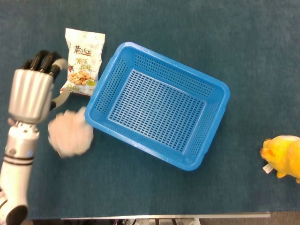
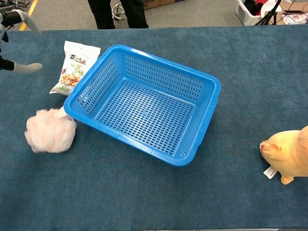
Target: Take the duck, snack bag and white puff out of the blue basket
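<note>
One fluffy, pale pink-white puff (image 1: 70,133) beside the blue basket (image 1: 157,104), left robot hand (image 1: 33,89) empty, fingers spread.

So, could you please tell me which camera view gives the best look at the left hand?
The head view: the left hand shows whole from above, fingers spread, holding nothing, above the white puff lying on the table. The chest view catches only fingertips at its left edge.
</note>
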Controlling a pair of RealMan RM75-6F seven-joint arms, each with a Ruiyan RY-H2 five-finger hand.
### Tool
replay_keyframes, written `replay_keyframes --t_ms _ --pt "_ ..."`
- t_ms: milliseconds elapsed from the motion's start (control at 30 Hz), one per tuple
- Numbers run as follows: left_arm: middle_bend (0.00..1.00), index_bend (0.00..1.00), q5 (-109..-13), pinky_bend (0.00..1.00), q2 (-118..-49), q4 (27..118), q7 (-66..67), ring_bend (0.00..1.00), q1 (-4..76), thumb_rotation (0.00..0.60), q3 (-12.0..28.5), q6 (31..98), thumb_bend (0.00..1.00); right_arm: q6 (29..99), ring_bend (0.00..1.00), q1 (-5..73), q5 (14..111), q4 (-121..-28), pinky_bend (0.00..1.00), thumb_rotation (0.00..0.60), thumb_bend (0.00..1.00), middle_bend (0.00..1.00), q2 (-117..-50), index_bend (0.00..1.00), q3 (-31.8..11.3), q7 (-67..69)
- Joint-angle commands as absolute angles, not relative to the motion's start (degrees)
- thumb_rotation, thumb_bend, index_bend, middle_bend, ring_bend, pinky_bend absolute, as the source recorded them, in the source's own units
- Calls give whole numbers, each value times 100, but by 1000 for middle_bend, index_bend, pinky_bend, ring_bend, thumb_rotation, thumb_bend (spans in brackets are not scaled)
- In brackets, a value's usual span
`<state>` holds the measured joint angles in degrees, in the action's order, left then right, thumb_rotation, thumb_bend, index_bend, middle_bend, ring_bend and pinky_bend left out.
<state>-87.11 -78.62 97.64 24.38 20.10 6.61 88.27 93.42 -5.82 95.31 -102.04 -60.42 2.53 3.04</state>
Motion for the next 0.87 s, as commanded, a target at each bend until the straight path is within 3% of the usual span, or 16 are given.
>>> replay_keyframes --t_ms 33,500,867 --pt "411 491 -9020 541 -7400 10056 1951 324 1537 600 231 9214 28 9332 117 -618 9585 -10322 412 600 0 130 -5964 35 317 82" --pt "425 508 -9289 541 -6836 9694 1348 328 358 600 -647 9831 28 9510 117 -978 9662 -10740 412 600 0 136 -5781 54 566 -988" --pt "433 514 -9099 541 -6799 9407 827 328 -34 600 -663 9812 28 9503 117 -1065 9631 -10895 413 600 0 141 -5773 55 588 -1039"
